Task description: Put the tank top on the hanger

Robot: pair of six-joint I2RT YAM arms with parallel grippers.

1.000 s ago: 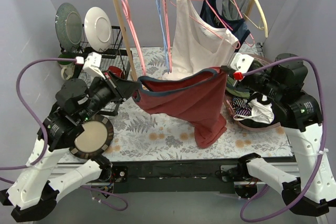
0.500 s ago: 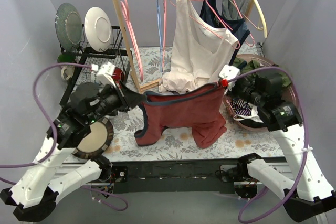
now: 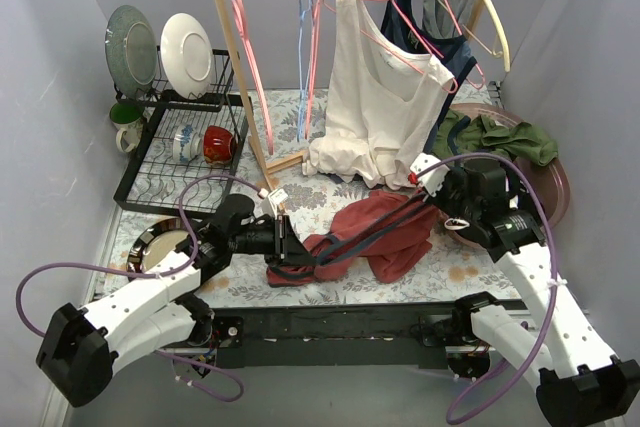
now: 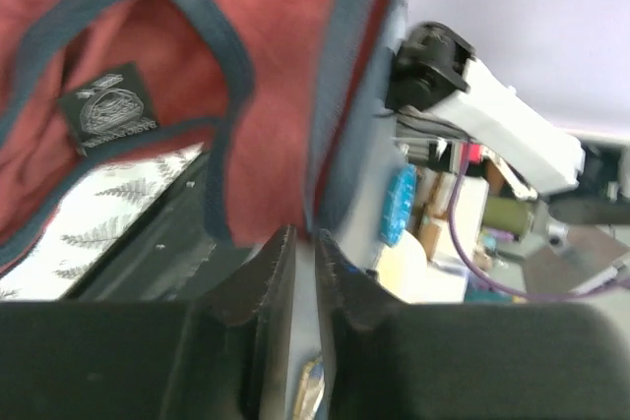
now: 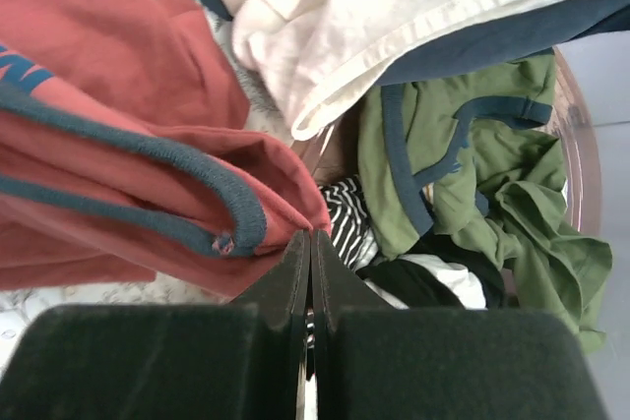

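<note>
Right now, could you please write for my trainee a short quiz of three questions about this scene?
1. Choose: the rust-red tank top is A hanging up high; B low over the table; C out of view.
2. True or false: the right jaws are shut on the tank top's trimmed edge.
3. Name the colour of the topmost garment in the round basin at the right.
Key: 1 B; 2 true; 3 green.

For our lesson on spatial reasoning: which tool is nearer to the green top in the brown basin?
Right. The right tool sits close beside the green top, just in front of it; the left tool is much farther off, toward the near left.
</note>
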